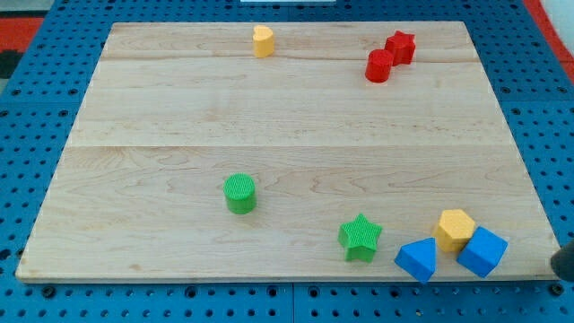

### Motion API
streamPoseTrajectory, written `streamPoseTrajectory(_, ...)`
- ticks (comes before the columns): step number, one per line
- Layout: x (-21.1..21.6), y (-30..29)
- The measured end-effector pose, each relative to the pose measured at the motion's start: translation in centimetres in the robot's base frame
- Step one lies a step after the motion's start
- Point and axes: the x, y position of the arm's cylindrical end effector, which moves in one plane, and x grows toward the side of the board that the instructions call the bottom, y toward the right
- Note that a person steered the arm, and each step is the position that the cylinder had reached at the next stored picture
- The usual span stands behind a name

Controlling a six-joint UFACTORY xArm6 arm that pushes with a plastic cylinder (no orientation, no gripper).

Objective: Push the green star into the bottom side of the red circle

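Pincer state cannot be told; only a dark shape (pixel 563 262) shows at the view's right edge, beyond the tabletop (pixel 287 126). Green star (pixel 360 237) lies well below the red circle (pixel 379 65).

1 view, high, angled down, whole wooden board (pixel 287 117) framed

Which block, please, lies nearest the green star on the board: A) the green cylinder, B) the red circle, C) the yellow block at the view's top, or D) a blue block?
D: the green star sits near the view's bottom, and the blue block lies just to its right, closer than the green cylinder; the red circle is far off near the view's top.
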Motion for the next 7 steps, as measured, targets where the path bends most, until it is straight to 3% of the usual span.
streamPoseTrajectory(7,0.1,-19.9)
